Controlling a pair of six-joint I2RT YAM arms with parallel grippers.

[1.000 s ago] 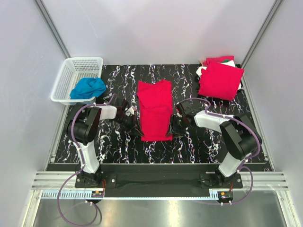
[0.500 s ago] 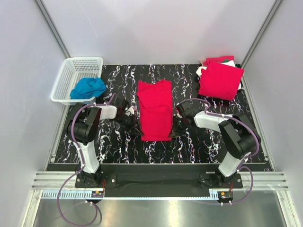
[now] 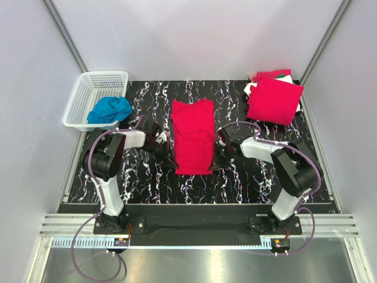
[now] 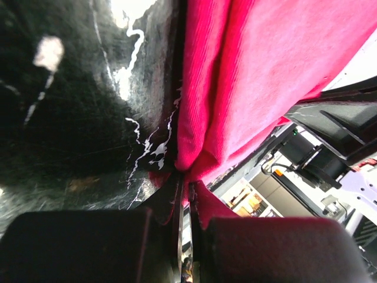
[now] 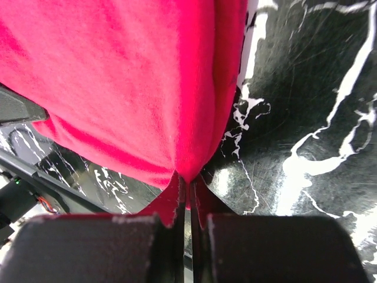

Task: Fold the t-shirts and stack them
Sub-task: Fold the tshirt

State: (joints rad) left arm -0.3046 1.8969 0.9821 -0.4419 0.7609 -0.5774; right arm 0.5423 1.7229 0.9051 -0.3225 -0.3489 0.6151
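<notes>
We see one red t-shirt lying in the middle of the black, white-veined tabletop. It is folded lengthwise into a long strip that runs from the far side towards the arm bases. Its near end sits between the two arms.

The left fingers are at the near left corner of that strip and the right fingers are at the near right corner, so the two face each other across the cloth. From the left wrist camera we see the left fingers clenched on a small pinch of the red t-shirt, with the fabric gathering into the narrow slit between them and folded layers showing along the edge. The right wrist camera shows the same thing mirrored. There the right fingers are clamped on a tuck of the red t-shirt, and the cloth tapers to a point where it enters them. We cannot tell whether the pinched corners are raised off the tabletop.

At the far right corner lies a stack of folded t-shirts, well apart from the strip. A red one is on top, and a white and green t-shirt peeks out beneath it at the far edge.

At the far left stands a white basket — it overhangs the tabletop's left edge. A blue cloth is bunched in its near end.
</notes>
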